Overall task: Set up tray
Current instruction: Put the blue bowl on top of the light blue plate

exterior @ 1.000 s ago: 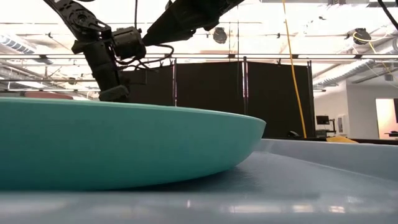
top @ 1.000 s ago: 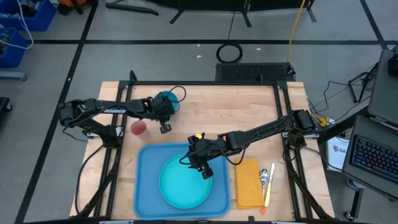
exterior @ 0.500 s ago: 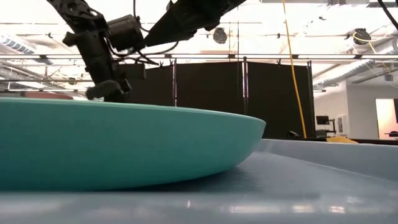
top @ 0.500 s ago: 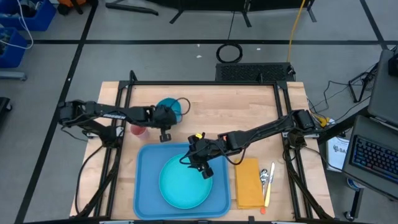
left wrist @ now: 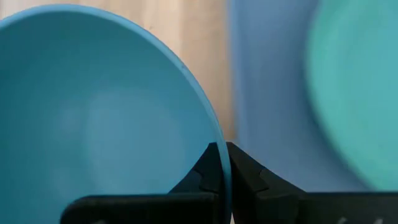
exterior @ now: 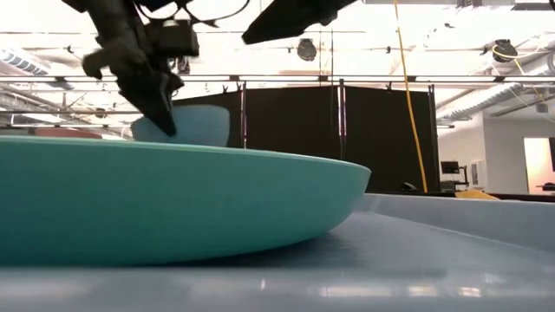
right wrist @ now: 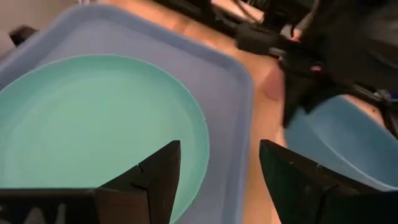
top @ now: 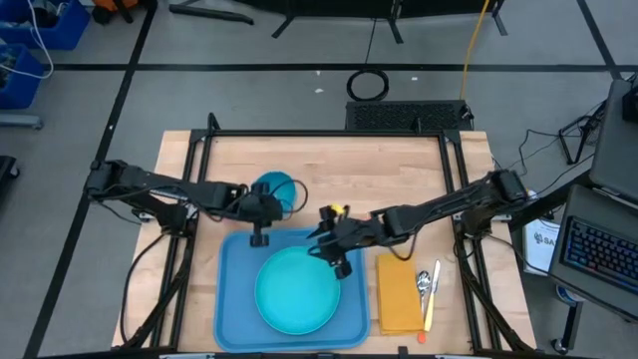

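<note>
Left gripper (top: 261, 225) was clamped on the rim of a blue bowl (top: 276, 188), fingers (left wrist: 245, 177) pinched together on its thin edge, holding it over the wood table (top: 389, 170) just beyond the far left corner of the tray (top: 231, 289). That blue tray lay at the table's near middle, carrying a teal plate (top: 296, 291). Right gripper (top: 337, 255) hovered, jaws apart, over the tray's far right part, beside the plate's far edge. A yellow napkin (top: 398, 293) lay right of the tray.
</note>
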Robot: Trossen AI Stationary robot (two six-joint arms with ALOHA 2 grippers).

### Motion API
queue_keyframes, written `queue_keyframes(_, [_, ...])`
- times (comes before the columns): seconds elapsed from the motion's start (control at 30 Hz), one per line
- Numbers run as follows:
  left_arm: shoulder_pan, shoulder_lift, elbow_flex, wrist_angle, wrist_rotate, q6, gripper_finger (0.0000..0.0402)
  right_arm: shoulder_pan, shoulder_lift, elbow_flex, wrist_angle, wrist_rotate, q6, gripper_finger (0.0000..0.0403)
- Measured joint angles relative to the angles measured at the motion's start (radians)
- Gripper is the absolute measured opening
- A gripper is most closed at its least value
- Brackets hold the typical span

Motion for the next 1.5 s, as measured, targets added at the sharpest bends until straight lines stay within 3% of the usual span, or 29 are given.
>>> queue_keyframes(0.3, [-0.171,0.000,0.044,0.020,0.034,-0.077,0.0006,0.002,-0.254,-0.313,0.339,0.028,0.002,0.0210])
queue_keyframes(0.47, [-0.258,0.001,0.044,0.041,0.019,-0.120,0.0006,-0.006,-0.344,-0.415,0.446,0.027,0.002,0.0210])
queue_keyframes(0.83, [-0.410,0.022,0.044,0.180,0.071,-0.185,0.0006,-0.031,-0.364,-0.432,0.453,0.025,0.013,0.0210])
queue_keyframes(1.17, [-0.475,0.136,0.049,0.266,0.106,-0.235,0.0006,-0.031,-0.364,-0.432,0.452,0.024,0.014,0.0210])
queue_keyframes(1.5, [-0.511,0.354,0.299,0.047,0.095,-0.206,0.0006,-0.031,-0.364,-0.432,0.445,0.024,0.023,0.0210])
